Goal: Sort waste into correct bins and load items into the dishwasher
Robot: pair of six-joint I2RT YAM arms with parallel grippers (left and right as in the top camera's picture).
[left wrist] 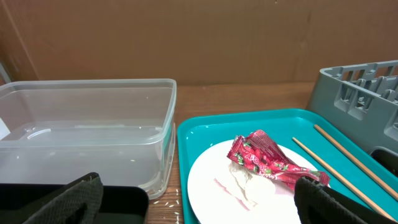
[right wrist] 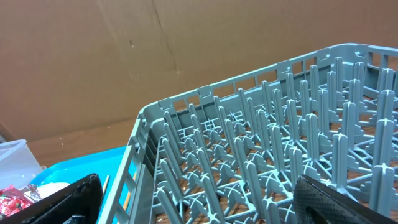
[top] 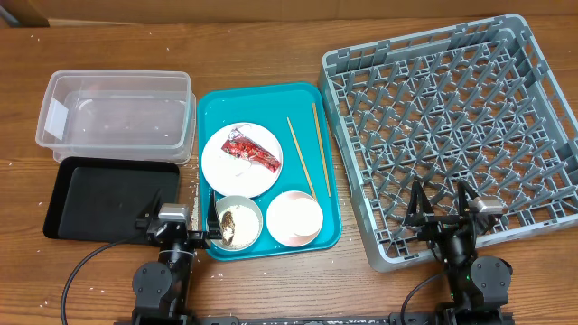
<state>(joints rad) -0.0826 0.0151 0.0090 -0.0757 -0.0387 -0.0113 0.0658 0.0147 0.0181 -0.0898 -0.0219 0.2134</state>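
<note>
Waste waits unsorted: the red wrapper (top: 252, 151) lies on a tissue (left wrist: 245, 183) on the plate (top: 221, 170), inside the teal tray (top: 271, 106) at the middle of the table (top: 271, 36). A brown scrap (top: 230, 221) sits in the bowl (top: 222, 206) toward the near edge. The tub (top: 117, 75) and black tray (top: 108, 199) on the left side hold nothing, and so does the rack (top: 452, 135) on the right.

The left gripper (top: 181, 227) and right gripper (top: 441, 203) hang at the near edge, jaws spread wide and grasping nothing.

Since wrapper and tissue touch, one pinch may well lift both and put one in the wrong bin. A low approach could shove the plate into the chopsticks (top: 312, 149). The left jaws hang well above the bowl's rim, clear of it.
</note>
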